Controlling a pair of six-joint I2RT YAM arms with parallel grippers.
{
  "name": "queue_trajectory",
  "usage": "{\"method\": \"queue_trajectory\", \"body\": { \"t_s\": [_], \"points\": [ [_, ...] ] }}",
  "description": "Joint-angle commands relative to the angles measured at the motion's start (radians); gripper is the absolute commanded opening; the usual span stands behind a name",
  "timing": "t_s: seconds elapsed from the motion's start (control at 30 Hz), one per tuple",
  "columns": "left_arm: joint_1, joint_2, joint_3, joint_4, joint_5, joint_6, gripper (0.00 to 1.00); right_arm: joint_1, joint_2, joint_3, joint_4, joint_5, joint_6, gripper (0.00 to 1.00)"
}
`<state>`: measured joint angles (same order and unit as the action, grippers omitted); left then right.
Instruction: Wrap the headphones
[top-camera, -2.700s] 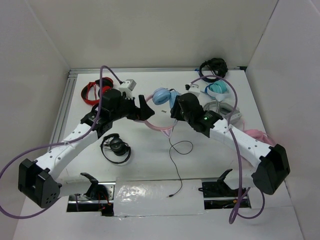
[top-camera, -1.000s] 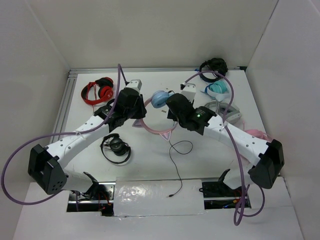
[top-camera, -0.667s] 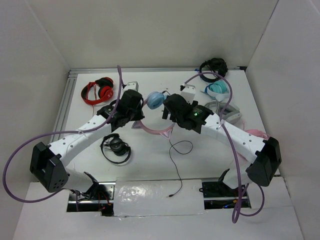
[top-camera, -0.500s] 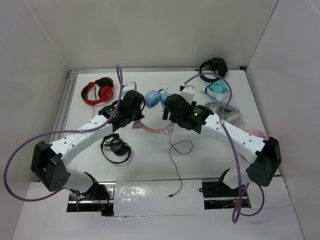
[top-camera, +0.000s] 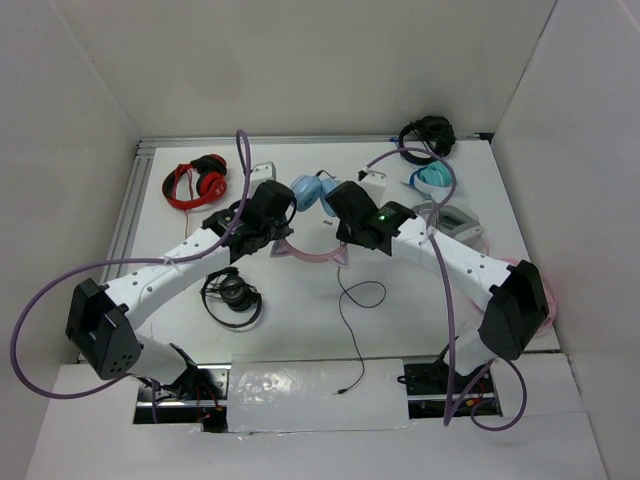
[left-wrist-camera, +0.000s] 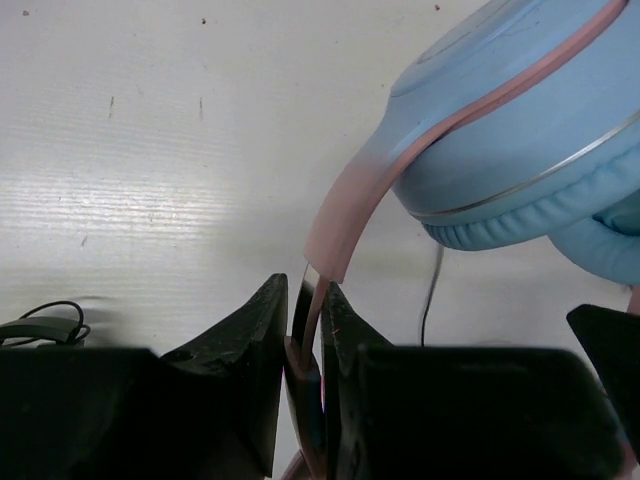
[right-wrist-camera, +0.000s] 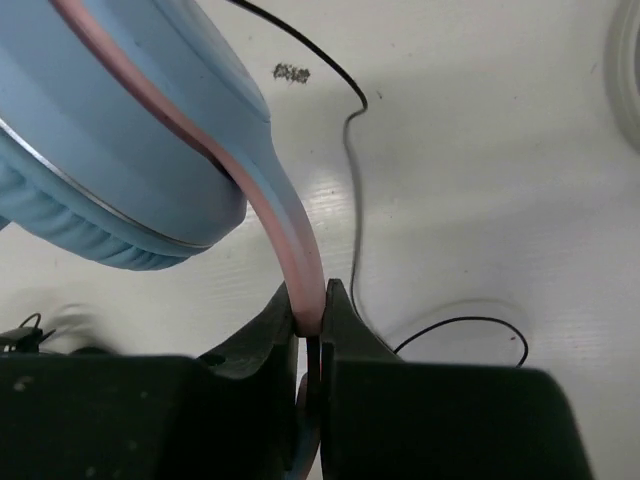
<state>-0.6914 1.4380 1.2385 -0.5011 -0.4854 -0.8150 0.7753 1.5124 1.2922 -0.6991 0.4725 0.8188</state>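
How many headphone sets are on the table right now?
7: cat-ear headphones, centre; red pair, far left; small black pair, near left; black over-ear pair, teal pair and grey pair, far right; pink pair, right edge, mostly hidden behind the right arm. More may be hidden.

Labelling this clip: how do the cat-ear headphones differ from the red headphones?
The cat-ear headphones are clamped by the left gripper and right gripper; the red headphones lie untouched far left. Cat-ear headphones have blue cups, red headphones red. Both are over-ear.
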Motion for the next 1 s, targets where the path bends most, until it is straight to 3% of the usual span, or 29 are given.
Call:
{"method": "queue_trajectory", "body": {
  "t_s": [0.0,0.03,0.1,0.2,0.23,0.37,0.4,0.5,0.63,0.77,0.97],
  "points": [
    [-0.003,-0.064,0.015,0.142,0.016,0.01,0.0,0.002,-0.033,0.021,0.03,-0.012,-0.009,0.0],
    [-0.002,-0.062,0.013,0.15,0.022,0.022,0.01,0.005,-0.044,0.009,0.036,0.004,-0.018,0.0],
    [-0.003,-0.059,0.012,0.17,0.053,0.054,0.25,0.009,-0.075,0.012,0.053,0.023,-0.036,0.0],
    [-0.003,-0.08,-0.02,0.22,0.106,0.109,0.72,0.01,-0.113,0.016,0.067,0.061,-0.088,0.0],
    [-0.003,-0.093,-0.033,0.24,0.128,0.134,0.99,0.007,-0.126,0.019,0.078,0.067,-0.128,0.0],
    [0.019,-0.2,-0.108,0.314,0.339,0.308,0.99,-0.039,-0.193,0.016,0.104,0.078,-0.231,0.0],
    [0.032,-0.244,-0.123,0.329,0.449,0.332,0.99,-0.075,-0.213,0.015,0.114,0.068,-0.247,0.0],
    [0.053,-0.344,-0.192,0.364,0.548,0.392,0.99,-0.142,-0.241,-0.005,0.157,-0.02,-0.323,0.0],
    [0.067,-0.468,-0.278,0.395,0.594,0.428,0.99,-0.252,-0.3,-0.025,0.202,-0.099,-0.378,0.0],
    [0.085,-0.55,-0.344,0.459,0.608,0.458,0.99,-0.33,-0.369,0.001,0.216,-0.279,-0.434,0.0],
    [0.148,-0.42,-0.366,0.492,0.691,0.419,0.99,-0.346,-0.429,0.093,0.188,-0.424,-0.452,0.0]
  ]
}}
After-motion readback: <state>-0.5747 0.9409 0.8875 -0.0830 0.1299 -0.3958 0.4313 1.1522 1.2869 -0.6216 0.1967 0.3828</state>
